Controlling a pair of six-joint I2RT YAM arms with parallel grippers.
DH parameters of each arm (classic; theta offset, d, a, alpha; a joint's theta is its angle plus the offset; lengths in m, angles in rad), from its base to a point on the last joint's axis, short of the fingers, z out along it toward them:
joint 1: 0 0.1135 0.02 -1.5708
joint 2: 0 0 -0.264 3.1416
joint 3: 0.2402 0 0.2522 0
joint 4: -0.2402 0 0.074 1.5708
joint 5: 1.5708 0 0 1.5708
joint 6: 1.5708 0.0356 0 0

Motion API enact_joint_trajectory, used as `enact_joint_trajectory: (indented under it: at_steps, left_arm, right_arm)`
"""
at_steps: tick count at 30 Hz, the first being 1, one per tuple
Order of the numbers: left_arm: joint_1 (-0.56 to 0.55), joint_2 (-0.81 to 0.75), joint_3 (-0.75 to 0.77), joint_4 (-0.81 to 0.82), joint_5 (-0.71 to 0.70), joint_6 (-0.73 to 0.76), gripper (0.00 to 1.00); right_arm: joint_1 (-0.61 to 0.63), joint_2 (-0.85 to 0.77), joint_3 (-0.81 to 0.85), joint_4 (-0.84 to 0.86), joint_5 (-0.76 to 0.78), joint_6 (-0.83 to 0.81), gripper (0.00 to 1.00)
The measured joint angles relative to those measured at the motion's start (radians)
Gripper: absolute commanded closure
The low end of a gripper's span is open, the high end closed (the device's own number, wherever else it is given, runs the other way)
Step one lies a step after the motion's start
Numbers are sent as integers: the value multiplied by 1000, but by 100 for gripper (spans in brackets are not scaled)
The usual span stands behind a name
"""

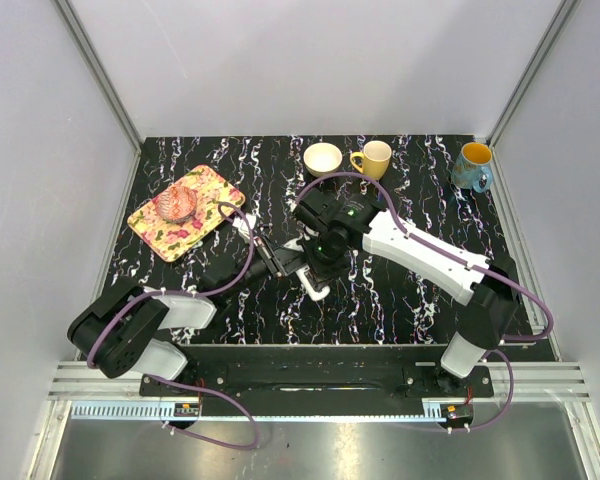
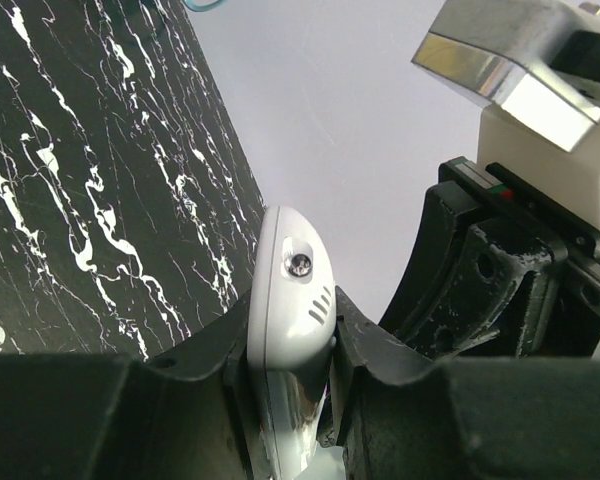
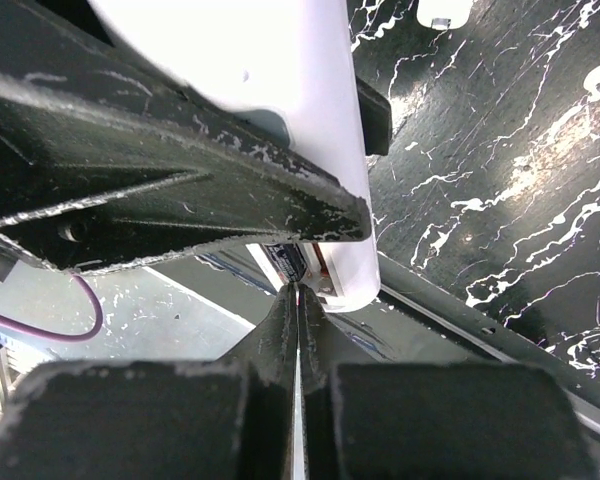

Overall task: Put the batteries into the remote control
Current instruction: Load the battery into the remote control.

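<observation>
Left pincer [image 2: 292, 322] grips remote control [image 2: 285, 265]; right pincer [image 3: 297, 300] pressed closed at its end; likely loading step, next needs straight push

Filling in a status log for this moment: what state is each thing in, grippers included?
remote control: clamped between the left gripper's fingers.
left gripper: shut on the remote control.
right gripper: shut, fingertips together by the remote control's end.
bowl: upright, empty.
yellow mug: upright.
blue mug: upright.
tray: flat, pink thing on it.
</observation>
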Motion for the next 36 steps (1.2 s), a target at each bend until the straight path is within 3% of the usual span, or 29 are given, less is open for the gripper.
enact_joint_trajectory:
  at_steps: [14, 22, 25, 30, 33, 36]
  left_arm:
    - [-26, 2, -2, -2, -8, -16, 100]
    - [-34, 7, -14, 13, -8, -56, 100]
    - [-34, 6, -14, 26, -7, -68, 100]
    - [-27, 6, -15, 27, -3, -77, 100]
    - [-19, 6, -16, 28, 6, -89, 100]
    - [-8, 6, -16, 29, 30, -109, 100]
  right_arm:
    - [0, 1, 19, 37, -12, 42, 100]
    - [0, -5, 28, 71, -11, 55, 93]
    - [0, -30, 31, 71, 5, 59, 84]
    - [0, -151, 30, 73, 88, 66, 53]
    - [-12, -249, 6, 109, 124, 71, 41]
    - [-56, -347, -79, 175, 118, 73, 37]
